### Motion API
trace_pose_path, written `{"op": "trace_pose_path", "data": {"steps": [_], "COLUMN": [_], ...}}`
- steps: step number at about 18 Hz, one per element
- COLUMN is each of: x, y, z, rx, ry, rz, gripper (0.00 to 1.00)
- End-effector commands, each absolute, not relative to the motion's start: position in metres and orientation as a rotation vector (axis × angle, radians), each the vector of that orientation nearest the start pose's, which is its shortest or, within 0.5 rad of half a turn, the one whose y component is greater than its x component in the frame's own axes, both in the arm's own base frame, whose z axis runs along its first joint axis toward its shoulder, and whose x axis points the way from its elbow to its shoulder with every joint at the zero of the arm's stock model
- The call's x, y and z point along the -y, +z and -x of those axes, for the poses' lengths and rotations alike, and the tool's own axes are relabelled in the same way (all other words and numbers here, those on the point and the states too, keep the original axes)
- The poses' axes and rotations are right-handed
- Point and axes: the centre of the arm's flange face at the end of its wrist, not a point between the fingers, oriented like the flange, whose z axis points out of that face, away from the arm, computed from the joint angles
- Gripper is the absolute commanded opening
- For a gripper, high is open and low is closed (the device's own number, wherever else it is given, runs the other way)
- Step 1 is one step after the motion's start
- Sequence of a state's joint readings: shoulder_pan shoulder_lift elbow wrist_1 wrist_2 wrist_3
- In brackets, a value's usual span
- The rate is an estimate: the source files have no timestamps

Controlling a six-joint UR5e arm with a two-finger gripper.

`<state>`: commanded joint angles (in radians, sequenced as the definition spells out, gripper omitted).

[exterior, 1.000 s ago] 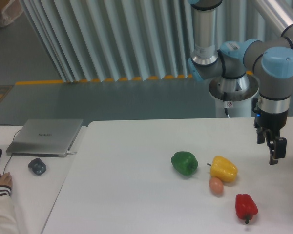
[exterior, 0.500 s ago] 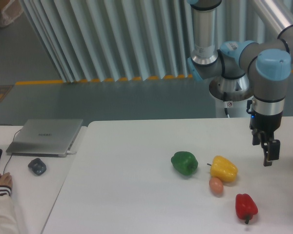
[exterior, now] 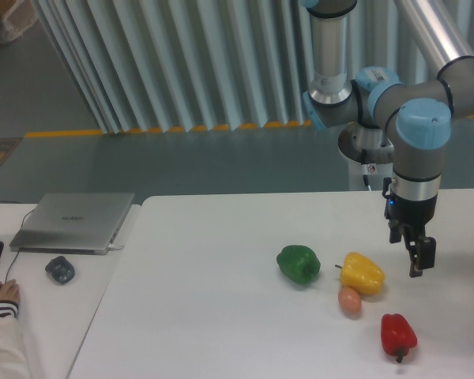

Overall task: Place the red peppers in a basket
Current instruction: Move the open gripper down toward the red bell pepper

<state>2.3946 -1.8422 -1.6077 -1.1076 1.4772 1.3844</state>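
Pepper first: the red pepper point(exterior: 398, 335) lies on the white worktop point(exterior: 221, 316), below the claw point(exterior: 415, 254) and slightly toward the camera, stem end nearest us. The claw hangs empty; it is fully open. Best to centre above the lobes, clear of the yellow pepper point(exterior: 362, 273), then descend straight.

No text can be read (the laptop point(exterior: 73, 220) lid's logo is blurred).

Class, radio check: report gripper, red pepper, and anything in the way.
Gripper empty, above the table. Red pepper lying untouched below it. Yellow pepper close by. No basket in view.
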Motion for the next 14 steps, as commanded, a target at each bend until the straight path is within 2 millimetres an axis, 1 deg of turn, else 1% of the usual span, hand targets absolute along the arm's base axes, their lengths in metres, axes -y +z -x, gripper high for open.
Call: {"op": "trace_pose_path", "data": {"steps": [1, 2, 3, 4, 5, 6, 8, 9, 10, 12, 13, 14], "x": [-0.521, -0.528, -0.535, -0.539, -0.541, -0.543, -0.545, -0.546, -0.547, -0.554, -0.557, -0.559], "y": [0.378, 0.387, 0.391, 0.385, 0.38, 0.378, 0.375, 0.368, 0.361, 0.353, 0.35, 0.346], "z": [0.35, 0.35, 0.352, 0.354, 0.353, 0.352, 0.354, 0.356, 0.359, 0.366, 0.369, 0.371], "rx": [-0.708, -0.659, -0.585, -0.436, -0.359, -0.305, -0.114, -0.003, 0.109, 0.416, 0.514, 0.568], "ry": [0.157, 0.173, 0.177, 0.154, 0.137, 0.132, 0.107, 0.094, 0.093, 0.091, 0.084, 0.074], "rz": [2.88, 2.875, 2.881, 2.908, 2.924, 2.932, 2.941, 2.943, 2.934, 2.867, 2.846, 2.839], "gripper": [1.0, 1.0, 1.0, 1.0, 1.0, 1.0, 1.0, 1.0, 1.0, 1.0, 1.0, 1.0]}}
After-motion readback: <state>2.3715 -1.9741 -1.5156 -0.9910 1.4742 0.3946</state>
